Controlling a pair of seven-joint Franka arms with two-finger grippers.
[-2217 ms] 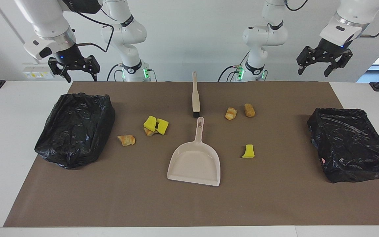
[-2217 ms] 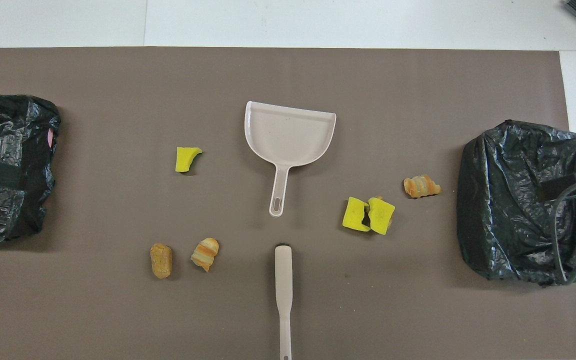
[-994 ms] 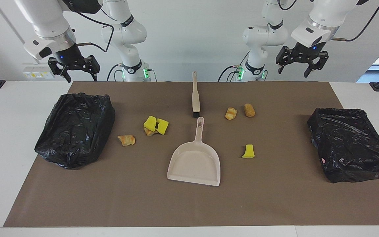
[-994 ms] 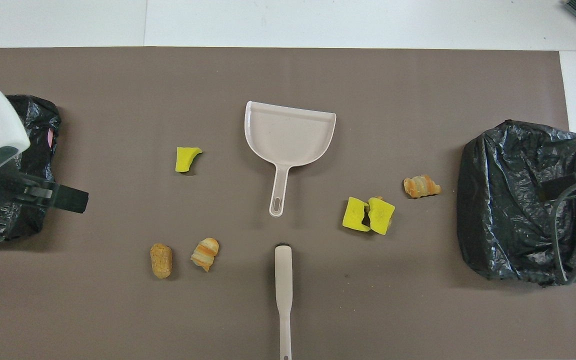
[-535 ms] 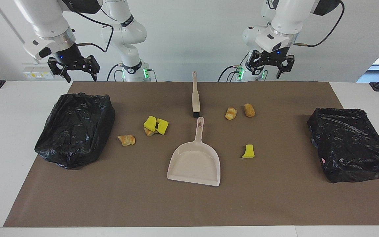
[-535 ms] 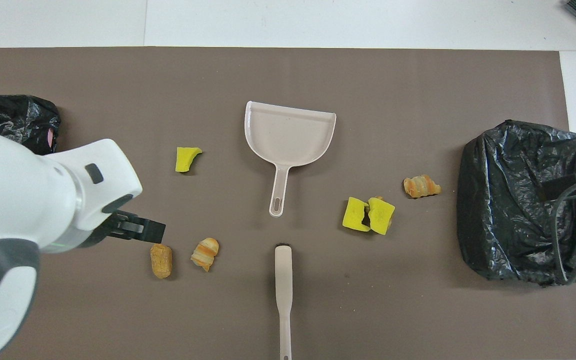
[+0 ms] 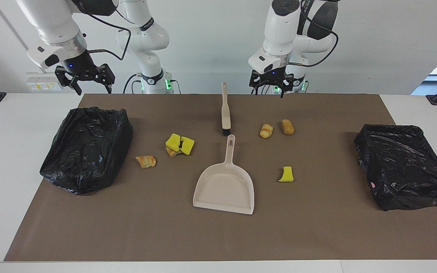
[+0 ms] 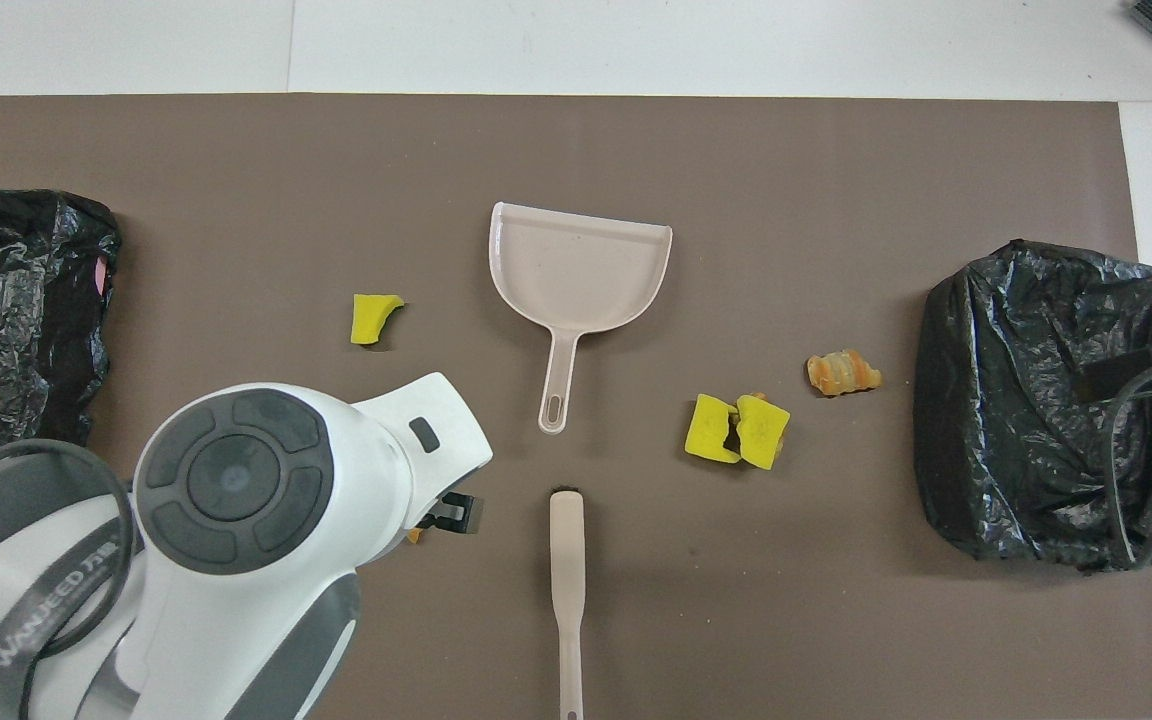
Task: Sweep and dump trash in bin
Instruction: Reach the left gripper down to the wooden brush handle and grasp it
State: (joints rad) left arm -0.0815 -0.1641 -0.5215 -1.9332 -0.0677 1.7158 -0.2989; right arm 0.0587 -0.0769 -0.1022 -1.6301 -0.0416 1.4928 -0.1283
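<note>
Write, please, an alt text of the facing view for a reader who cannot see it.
A dustpan and a brush lie mid-mat, with yellow and brown trash scattered beside them and a black-bagged bin at each end. The left gripper, open, hangs near the brush handle; the right gripper, open, waits above the mat's corner.

Left gripper [image 7: 271, 82] hangs high with jaws spread and empty; right gripper [image 7: 85, 77] waits raised, jaws apart.
</note>
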